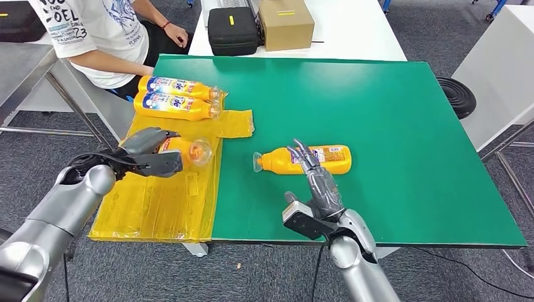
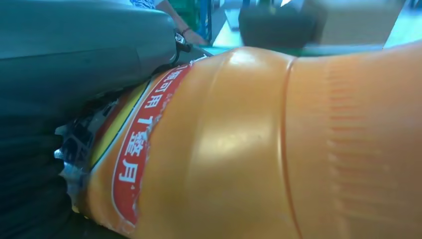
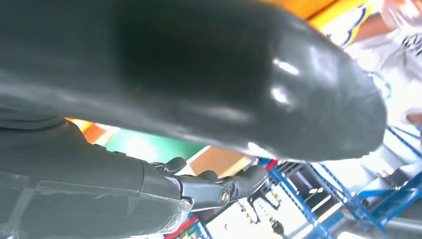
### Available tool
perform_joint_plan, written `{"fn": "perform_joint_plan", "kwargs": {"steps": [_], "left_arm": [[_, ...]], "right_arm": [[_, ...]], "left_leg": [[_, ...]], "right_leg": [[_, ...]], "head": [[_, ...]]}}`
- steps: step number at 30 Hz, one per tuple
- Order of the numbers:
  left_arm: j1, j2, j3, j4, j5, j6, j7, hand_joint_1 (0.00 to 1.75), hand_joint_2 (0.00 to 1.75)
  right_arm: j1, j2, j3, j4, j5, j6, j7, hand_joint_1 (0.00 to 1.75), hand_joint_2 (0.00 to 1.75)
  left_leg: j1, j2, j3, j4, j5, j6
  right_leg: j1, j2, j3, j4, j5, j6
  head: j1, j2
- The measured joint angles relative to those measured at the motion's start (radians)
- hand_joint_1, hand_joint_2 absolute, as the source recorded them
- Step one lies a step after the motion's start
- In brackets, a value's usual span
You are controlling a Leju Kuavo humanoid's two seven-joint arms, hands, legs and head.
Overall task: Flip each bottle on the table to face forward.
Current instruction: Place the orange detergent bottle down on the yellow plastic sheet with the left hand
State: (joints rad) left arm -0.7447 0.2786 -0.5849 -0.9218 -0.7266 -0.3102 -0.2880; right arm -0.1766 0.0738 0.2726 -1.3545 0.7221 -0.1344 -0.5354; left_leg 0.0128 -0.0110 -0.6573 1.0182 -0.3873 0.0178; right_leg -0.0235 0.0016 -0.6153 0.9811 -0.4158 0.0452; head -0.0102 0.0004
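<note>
1. Presently we find the left hand [image 1: 150, 153] above the yellow sheet [image 1: 157, 207], its fingers wrapped around an orange bottle [image 1: 189, 151]; the left wrist view shows that bottle's red label against the palm.
2. We note the right hand [image 1: 318, 182] over the green mat [image 1: 390, 126], fingers extended close together, tips raised well above a second bottle [image 1: 302, 160] lying on its side; they do not grip it.
3. We record two further bottles [image 1: 176, 97] side by side at the sheet's far end, near a seated person [image 1: 101, 31].
</note>
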Motion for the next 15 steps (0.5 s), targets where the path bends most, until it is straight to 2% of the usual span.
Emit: {"fn": "perform_joint_plan", "kwargs": {"steps": [5,15], "left_arm": [[-0.052,0.026,-0.12,0.078,-0.052,-0.015,0.006,1.75,1.75],[-0.106,0.033,-0.258,0.185,-0.1,-0.057,0.011,1.75,1.75]], "right_arm": [[0.004,-0.007,-0.027,-0.02,0.009,0.0,0.0,0.0,0.0],[0.007,-0.013,-0.049,-0.029,0.003,-0.001,-0.003,0.0,0.0]], "left_leg": [[0.0,0.0,0.0,0.0,0.0,0.0],[0.0,0.0,0.0,0.0,0.0,0.0]], "right_leg": [[0.0,0.0,0.0,0.0,0.0,0.0],[0.0,0.0,0.0,0.0,0.0,0.0]], "head": [[0.0,0.0],[0.0,0.0]]}}
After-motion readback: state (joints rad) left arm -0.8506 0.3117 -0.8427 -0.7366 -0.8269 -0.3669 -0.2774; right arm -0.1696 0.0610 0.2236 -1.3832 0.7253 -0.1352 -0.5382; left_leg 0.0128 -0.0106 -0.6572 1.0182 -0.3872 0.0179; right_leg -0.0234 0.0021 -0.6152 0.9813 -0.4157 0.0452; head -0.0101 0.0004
